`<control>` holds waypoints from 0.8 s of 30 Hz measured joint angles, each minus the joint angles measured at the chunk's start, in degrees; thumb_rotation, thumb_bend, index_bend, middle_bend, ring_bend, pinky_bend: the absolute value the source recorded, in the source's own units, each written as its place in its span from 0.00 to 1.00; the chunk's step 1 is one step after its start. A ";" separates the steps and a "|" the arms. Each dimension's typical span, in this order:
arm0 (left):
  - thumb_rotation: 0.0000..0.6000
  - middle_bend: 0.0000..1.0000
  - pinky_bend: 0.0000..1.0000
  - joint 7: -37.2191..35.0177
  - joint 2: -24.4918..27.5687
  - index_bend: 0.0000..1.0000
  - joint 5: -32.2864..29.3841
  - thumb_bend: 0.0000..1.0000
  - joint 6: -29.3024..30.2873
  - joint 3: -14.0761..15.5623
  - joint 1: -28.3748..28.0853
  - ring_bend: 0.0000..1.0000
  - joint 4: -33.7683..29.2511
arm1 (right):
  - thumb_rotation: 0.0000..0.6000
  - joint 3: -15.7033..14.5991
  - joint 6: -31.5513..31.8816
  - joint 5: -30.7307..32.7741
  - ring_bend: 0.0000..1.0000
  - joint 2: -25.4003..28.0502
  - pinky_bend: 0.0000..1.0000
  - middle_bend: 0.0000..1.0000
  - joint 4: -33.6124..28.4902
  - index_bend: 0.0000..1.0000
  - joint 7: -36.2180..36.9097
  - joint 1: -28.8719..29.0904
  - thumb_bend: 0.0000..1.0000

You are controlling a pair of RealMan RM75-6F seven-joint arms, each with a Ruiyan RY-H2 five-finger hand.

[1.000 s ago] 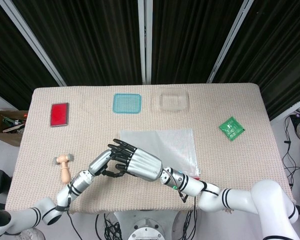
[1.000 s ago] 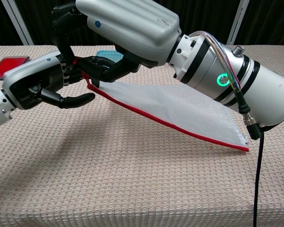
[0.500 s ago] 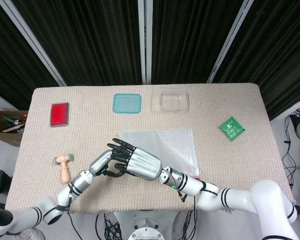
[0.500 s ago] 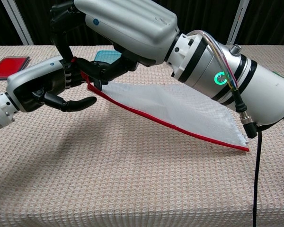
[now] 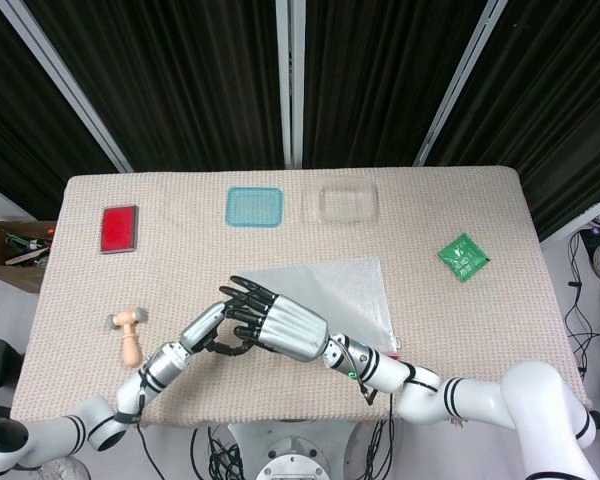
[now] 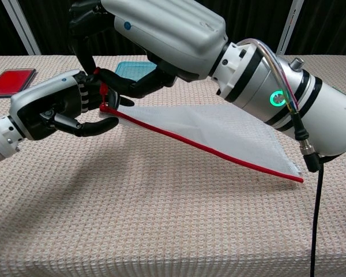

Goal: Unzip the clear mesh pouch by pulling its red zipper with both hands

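Observation:
The clear mesh pouch (image 5: 345,295) (image 6: 219,135) lies mid-table with its red zipper (image 6: 207,151) along the near edge. Its left corner is lifted off the cloth; the right corner (image 6: 300,179) stays on the table. My left hand (image 5: 206,332) (image 6: 52,109) is still open around that raised corner, its thumb in front of the mesh. My right hand (image 5: 280,325) (image 6: 155,32) reaches across from the right and its dark fingertips (image 6: 120,86) pinch the red zipper pull (image 6: 104,92) right beside the left hand. In the head view the right hand hides the corner itself.
Along the far edge sit a red tray (image 5: 119,228), a blue tray (image 5: 255,207) and a clear tray (image 5: 349,201). A green packet (image 5: 463,256) lies at the right. A small wooden piece (image 5: 128,335) lies left of my left hand.
Both hands have shifted slightly right. The pouch's right end has stayed in place.

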 measured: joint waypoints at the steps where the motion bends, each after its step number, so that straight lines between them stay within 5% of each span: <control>1: 1.00 0.20 0.15 -0.78 -0.03 0.64 -0.06 0.41 0.08 0.02 0.04 0.13 -0.06 | 1.00 -0.31 0.63 -0.25 0.01 0.01 0.00 0.32 0.16 0.94 -0.16 -0.40 0.55; 24: 1.00 0.22 0.15 -24.07 0.09 0.68 -1.49 0.43 2.44 -0.11 0.97 0.13 -1.14 | 1.00 -3.32 9.13 -3.03 0.01 -1.72 0.00 0.32 4.90 0.94 -2.10 -6.86 0.55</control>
